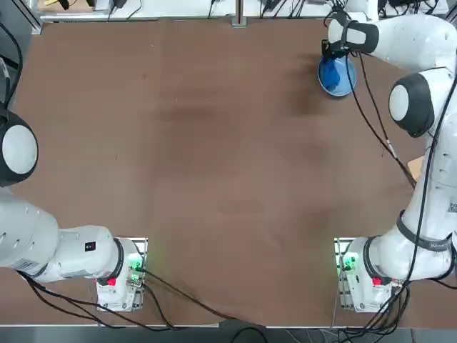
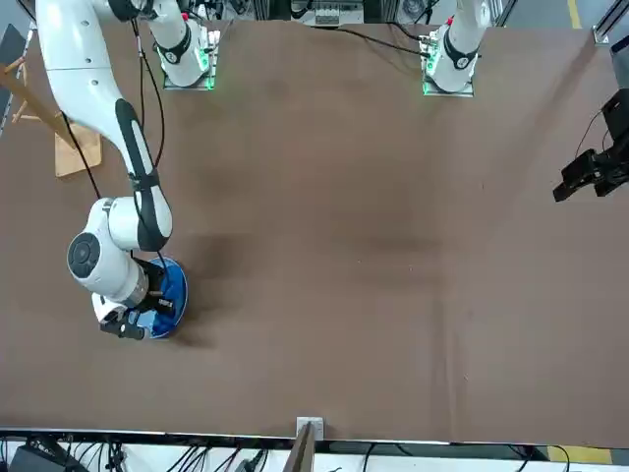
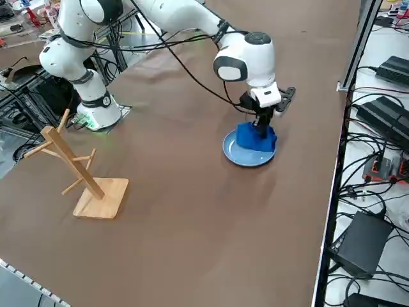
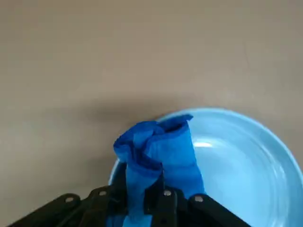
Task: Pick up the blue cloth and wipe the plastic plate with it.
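Observation:
My right gripper (image 3: 262,120) is at the table's far right corner, over the plastic plate (image 3: 236,153), shut on the blue cloth (image 3: 256,137). The bunched royal-blue cloth (image 4: 158,151) hangs from between the black fingers (image 4: 163,201) and rests on the plate (image 4: 241,161) near its rim. The pale blue, glossy plate lies flat on the brown table. From above, the plate (image 1: 345,87) and the cloth (image 1: 330,72) show just below the wrist. In the front view the arm hides most of the plate (image 2: 177,295), and the gripper (image 2: 138,322) stands over it.
A wooden mug tree (image 3: 77,169) stands on the table's right side, well away from the plate. The table's far edge (image 1: 235,20) runs close behind the plate. Cables trail from the right arm across the table (image 1: 375,128).

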Available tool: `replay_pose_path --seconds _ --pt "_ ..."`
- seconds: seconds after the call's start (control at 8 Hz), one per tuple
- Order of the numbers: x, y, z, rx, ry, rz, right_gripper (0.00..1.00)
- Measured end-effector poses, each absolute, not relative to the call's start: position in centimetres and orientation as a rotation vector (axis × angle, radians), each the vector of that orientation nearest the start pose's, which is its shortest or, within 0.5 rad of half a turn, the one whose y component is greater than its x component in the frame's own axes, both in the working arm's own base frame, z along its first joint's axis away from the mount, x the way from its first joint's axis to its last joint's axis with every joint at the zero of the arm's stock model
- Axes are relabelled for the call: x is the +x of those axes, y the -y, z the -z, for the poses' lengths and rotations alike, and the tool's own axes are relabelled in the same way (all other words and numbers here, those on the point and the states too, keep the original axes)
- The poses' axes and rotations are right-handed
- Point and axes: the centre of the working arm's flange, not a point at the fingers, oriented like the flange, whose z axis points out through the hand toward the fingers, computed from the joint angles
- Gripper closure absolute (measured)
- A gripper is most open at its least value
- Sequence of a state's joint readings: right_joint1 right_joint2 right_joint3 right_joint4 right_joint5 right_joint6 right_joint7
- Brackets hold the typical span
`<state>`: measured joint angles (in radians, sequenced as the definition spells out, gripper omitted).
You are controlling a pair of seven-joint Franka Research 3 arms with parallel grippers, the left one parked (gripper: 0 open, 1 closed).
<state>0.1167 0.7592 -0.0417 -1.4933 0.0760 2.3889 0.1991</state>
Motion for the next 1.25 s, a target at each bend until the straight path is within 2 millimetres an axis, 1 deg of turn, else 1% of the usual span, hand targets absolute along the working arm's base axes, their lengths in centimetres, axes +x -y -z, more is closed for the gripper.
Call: replay_pose_path --seconds 0.25,0.38,0.5,0.62,0.75,0.88,1.25 --pt "74.1 -6.2 -22.2 -3.079 -0.235 0.226 0.91" --pt "74.5 -5.8 -21.7 -3.081 -0.224 0.233 0.91" --pt "74.8 -5.0 -21.8 -3.083 -0.217 0.24 0.91" --pt "74.9 -3.6 -22.0 -3.085 -0.216 0.246 0.91" --pt "75.0 -2.2 -22.1 -3.089 -0.222 0.231 0.91" --pt "74.9 -1.4 -22.3 -3.094 -0.212 0.202 0.91" --pt "74.6 0.1 -23.3 -3.102 -0.19 0.141 0.91"
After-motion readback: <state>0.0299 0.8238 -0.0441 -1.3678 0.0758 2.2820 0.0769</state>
